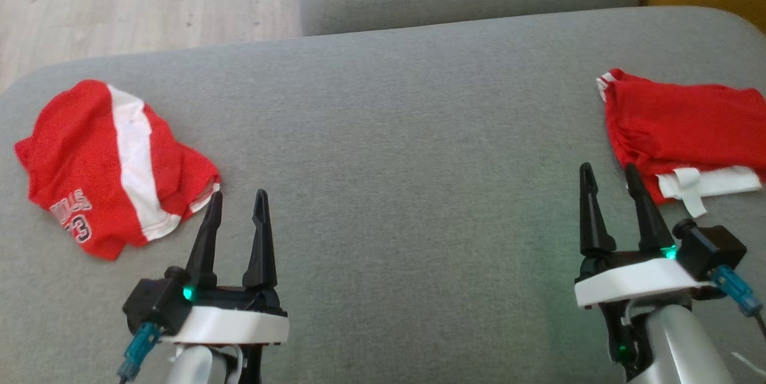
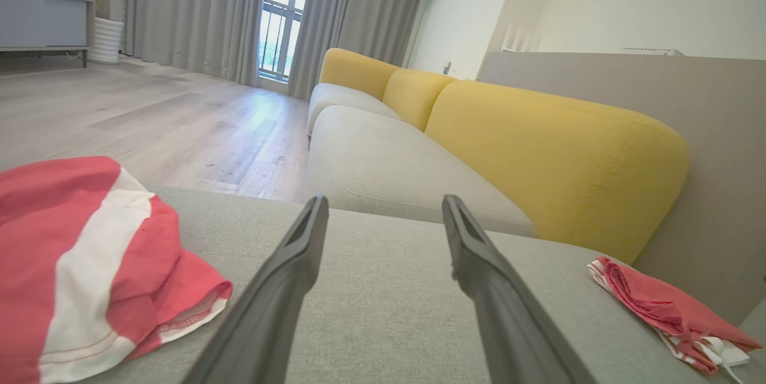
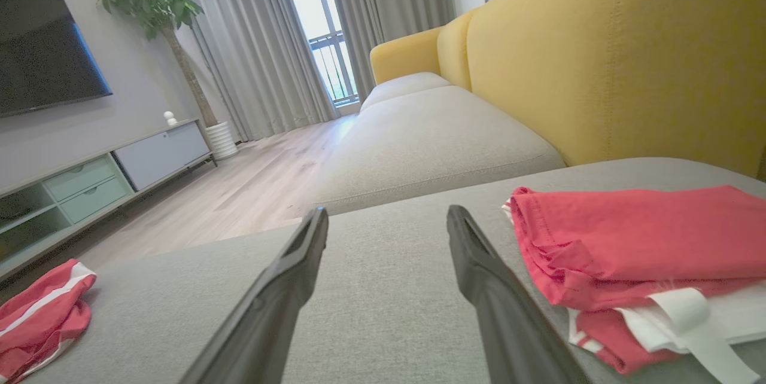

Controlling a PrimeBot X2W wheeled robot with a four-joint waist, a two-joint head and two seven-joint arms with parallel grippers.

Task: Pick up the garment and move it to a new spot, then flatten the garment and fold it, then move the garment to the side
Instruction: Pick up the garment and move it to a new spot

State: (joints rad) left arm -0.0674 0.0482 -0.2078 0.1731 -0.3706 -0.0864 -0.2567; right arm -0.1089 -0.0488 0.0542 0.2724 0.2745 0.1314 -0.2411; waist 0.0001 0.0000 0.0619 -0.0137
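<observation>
Now, crumpled jersey (image 1: 114, 162) and folded red shorts (image 1: 682, 133) on a grey sofa seat (image 1: 407, 133).
Left gripper (image 1: 237, 194), right gripper (image 1: 608, 168): both spread, empty.

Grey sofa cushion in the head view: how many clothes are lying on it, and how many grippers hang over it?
Red garments with white trim: 2, the crumpled red garment and the folded red garment
Black two-fingered grippers: 2, the left gripper and the right gripper, both open
Total: 4
</observation>
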